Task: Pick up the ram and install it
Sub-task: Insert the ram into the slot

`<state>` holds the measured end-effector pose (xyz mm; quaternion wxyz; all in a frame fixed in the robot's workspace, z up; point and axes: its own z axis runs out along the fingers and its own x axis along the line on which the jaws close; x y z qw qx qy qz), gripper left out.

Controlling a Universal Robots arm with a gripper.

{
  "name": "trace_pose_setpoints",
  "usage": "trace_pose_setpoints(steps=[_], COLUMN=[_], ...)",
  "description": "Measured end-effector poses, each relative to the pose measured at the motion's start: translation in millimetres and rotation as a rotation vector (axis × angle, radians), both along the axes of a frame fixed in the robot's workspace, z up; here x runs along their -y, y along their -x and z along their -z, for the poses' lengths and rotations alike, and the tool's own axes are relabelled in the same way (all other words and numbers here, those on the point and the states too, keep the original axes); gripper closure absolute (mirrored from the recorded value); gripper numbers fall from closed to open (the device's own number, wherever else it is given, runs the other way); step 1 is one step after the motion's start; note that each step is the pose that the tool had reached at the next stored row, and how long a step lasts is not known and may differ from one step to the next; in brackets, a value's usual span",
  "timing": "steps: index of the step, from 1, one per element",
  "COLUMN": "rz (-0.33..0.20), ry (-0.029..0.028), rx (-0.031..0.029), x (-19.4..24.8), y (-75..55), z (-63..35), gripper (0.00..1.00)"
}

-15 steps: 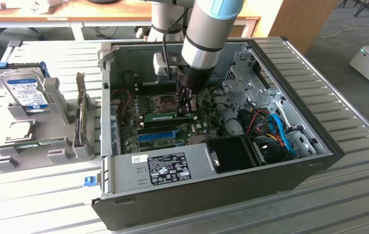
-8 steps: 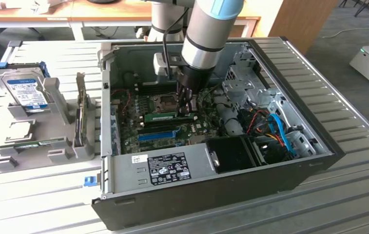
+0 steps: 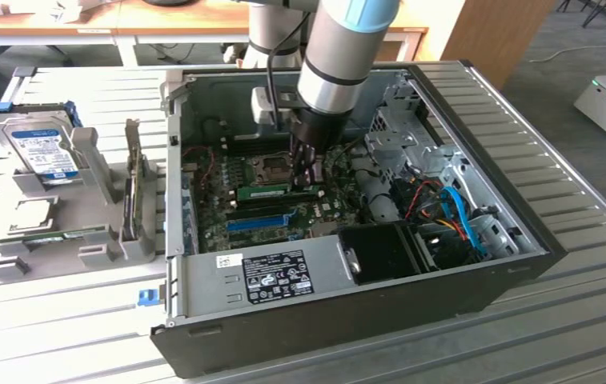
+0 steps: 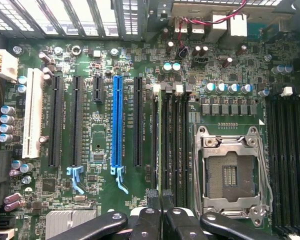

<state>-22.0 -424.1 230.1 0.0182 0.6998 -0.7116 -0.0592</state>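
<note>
The ram (image 3: pixel 270 191) is a thin green stick standing on edge in the memory slots of the motherboard (image 3: pixel 238 180), beside the CPU socket (image 3: pixel 270 168). My gripper (image 3: pixel 305 186) reaches straight down into the open PC case (image 3: pixel 367 312) at the stick's end toward the exterior view's right. In the wrist view the two black fingers (image 4: pixel 151 202) are pressed close together over the ram (image 4: pixel 160 150), seen edge-on along a slot. The gripper (image 4: pixel 160 196) is shut on the ram. How deep the stick sits in the slot is hidden.
A bright blue expansion slot (image 4: pixel 117 125) and black slots run parallel to the ram. Cables and a black fan housing (image 3: pixel 388 252) fill the case toward the exterior view's right. A grey holder (image 3: pixel 89 240) outside the case carries a hard drive (image 3: pixel 41 152).
</note>
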Motion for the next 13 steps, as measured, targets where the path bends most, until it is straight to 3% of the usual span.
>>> trace_pose_setpoints(steps=[9, 13], rz=[0.000, -0.001], ry=[-0.0103, -0.0183], rx=[0.0093, 0.0155], x=[0.1, 0.2], y=[1.4, 1.7], z=[0.0, 0.1], gripper=[0.87, 0.87])
